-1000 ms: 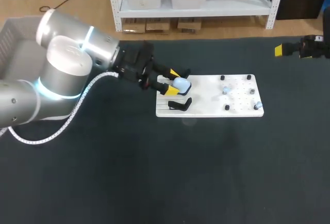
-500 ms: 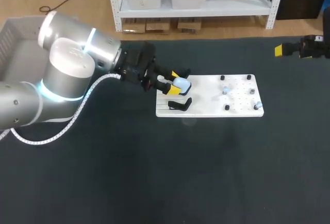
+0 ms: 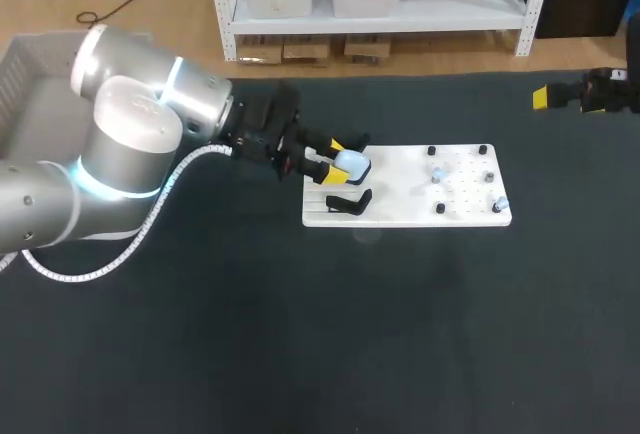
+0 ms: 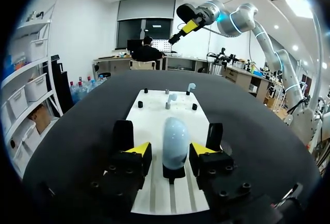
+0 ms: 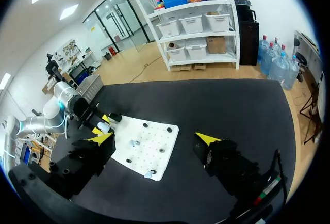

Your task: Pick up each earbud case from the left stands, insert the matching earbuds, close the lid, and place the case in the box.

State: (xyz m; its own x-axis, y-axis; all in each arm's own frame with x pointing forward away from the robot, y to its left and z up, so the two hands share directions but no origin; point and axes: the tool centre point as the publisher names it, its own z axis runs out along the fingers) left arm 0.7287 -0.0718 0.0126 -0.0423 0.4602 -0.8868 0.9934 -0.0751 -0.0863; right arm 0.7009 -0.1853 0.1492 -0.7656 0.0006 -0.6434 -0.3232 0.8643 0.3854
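Observation:
A pale blue earbud case (image 3: 351,162) stands upright on a black stand on the left end of the white board (image 3: 470,216). My left gripper (image 3: 335,157) is closing on it, one yellow tip on each side. In the left wrist view the case (image 4: 175,140) rises between the fingertips (image 4: 138,150), and pale earbuds (image 4: 169,99) sit on pegs farther along the board. My right gripper (image 3: 548,97) hangs open high over the table's far right corner, away from everything. The grey box (image 3: 25,64) lies off the table's left end.
A second black stand (image 3: 348,202) lies on the board just in front of the case. Small black pegs and two pale earbuds (image 3: 437,174) dot the board's right half. In the right wrist view the board (image 5: 154,157) lies far below the open gripper (image 5: 154,142).
My left gripper's fingers have drawn in around the pale blue case. The arm shifted only slightly. The right arm has not moved.

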